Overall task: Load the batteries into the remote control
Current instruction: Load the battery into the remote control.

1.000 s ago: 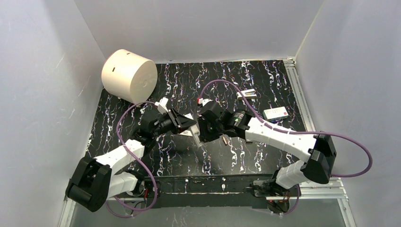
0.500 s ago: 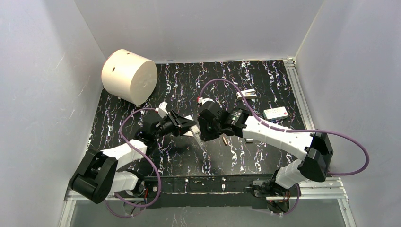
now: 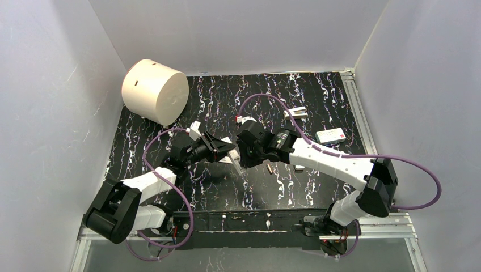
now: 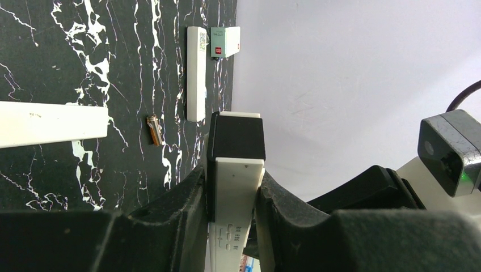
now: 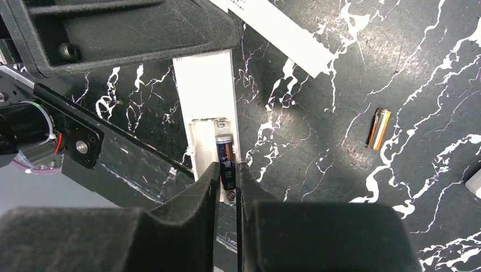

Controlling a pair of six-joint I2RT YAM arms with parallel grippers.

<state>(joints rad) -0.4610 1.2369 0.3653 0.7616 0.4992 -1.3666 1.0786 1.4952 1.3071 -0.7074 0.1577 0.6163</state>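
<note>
My left gripper point(image 4: 233, 190) is shut on the white remote control point(image 4: 236, 170), held off the table at mid-scene point(image 3: 232, 157). The right wrist view shows its back with the long battery recess point(image 5: 205, 141) uncovered. There my right gripper point(image 5: 228, 170) is shut on one dark battery point(image 5: 226, 158), which lies lengthwise in the recess with its tip near the far contact. The two grippers meet at the remote, left point(image 3: 223, 152) and right point(image 3: 243, 160). A second battery point(image 5: 378, 128) lies loose on the black marbled table point(image 3: 269, 167), to the right of the remote.
A plain white strip point(image 4: 195, 73) and a white box with a red mark point(image 3: 330, 135) lie to the right. Another white strip point(image 5: 283, 34) lies beyond the remote. A big cream cylinder point(image 3: 154, 90) stands at the back left. White walls enclose the table.
The left arm shifted slightly to the right with the remote. The right jaws narrowed a little on the battery at the recess.
</note>
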